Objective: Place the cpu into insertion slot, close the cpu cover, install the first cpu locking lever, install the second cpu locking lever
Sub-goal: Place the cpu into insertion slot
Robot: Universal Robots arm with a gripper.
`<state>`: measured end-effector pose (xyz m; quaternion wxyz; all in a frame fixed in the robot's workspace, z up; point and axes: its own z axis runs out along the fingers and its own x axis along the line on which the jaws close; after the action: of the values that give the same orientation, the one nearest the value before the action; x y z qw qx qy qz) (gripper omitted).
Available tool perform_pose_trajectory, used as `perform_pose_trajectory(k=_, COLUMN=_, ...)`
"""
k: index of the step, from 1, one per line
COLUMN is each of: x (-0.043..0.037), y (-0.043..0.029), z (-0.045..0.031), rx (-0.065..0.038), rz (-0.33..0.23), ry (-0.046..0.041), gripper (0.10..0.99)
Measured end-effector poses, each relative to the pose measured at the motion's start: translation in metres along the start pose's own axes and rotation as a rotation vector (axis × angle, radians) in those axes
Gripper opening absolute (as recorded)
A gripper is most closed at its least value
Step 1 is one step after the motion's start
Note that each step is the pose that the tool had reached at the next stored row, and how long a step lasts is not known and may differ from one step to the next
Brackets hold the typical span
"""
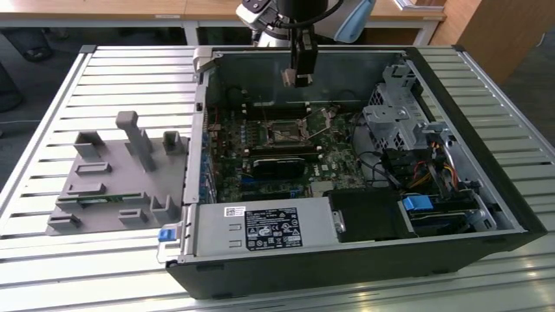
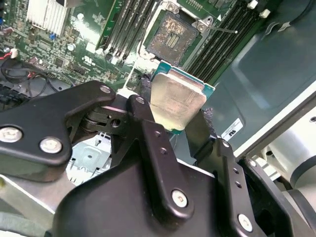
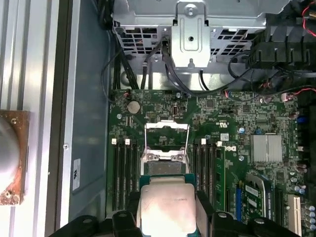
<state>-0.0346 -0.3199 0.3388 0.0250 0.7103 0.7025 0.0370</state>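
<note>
My gripper hangs above the open computer case, shut on the cpu, a flat square chip with a silvery-grey face and green edge. Both wrist views show the chip clamped between the black fingers, and in the first wrist view the cpu sits right over the near edge of the socket. The insertion slot lies bare on the green board, some way below the chip; in the exterior view the insertion slot is at mid-board. The cpu cover stands swung up and open beside the socket.
Long black memory slots flank the socket on both sides. A metal drive cage and cables fill the case at the exterior view's right. A power supply sits at the case front. A grey fixture lies on the slatted table.
</note>
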Motion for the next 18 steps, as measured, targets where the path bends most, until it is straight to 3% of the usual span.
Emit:
perform_pose_trajectory(k=4, x=0.0023, y=-0.0022, z=0.0071, rx=0.0, rz=0.0, ry=-0.0055, gripper=0.529)
perform_pose_trajectory(k=18, x=0.0054, y=-0.0064, z=0.0318, rx=0.0, rz=0.0, ry=-0.0058, gripper=0.529)
